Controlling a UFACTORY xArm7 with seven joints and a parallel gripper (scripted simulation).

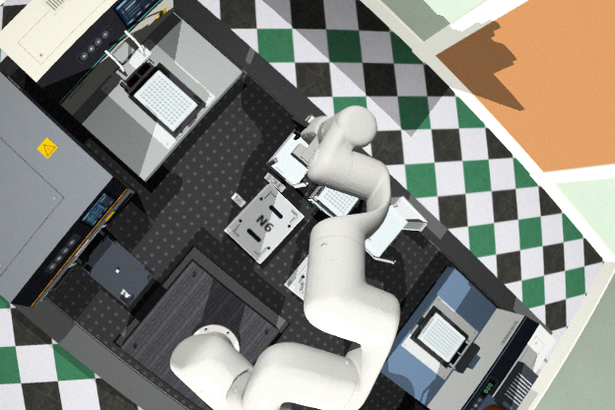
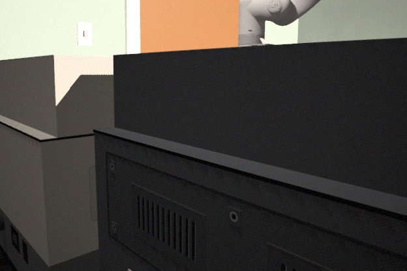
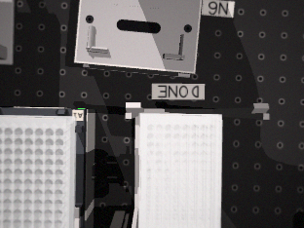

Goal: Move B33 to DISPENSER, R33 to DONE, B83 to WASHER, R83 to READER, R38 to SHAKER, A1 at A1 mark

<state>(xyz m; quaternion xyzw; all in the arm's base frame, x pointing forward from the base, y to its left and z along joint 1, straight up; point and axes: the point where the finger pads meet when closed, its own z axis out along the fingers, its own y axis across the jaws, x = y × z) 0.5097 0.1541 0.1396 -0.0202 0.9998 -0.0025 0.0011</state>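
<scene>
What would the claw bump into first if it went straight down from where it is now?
Probably the white plate lying in the DONE rack, right under the wrist camera by the DONE label. The open claw itself is out of frame, so depth is uncertain.

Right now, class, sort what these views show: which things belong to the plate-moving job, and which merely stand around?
Part of the job:
- DONE label
- plate in DONE
- neighbouring plate
- nest N6
- plate on blue station
- open gripper, unseen

Just around:
- orange door
- wall switch
- checkered floor
</scene>
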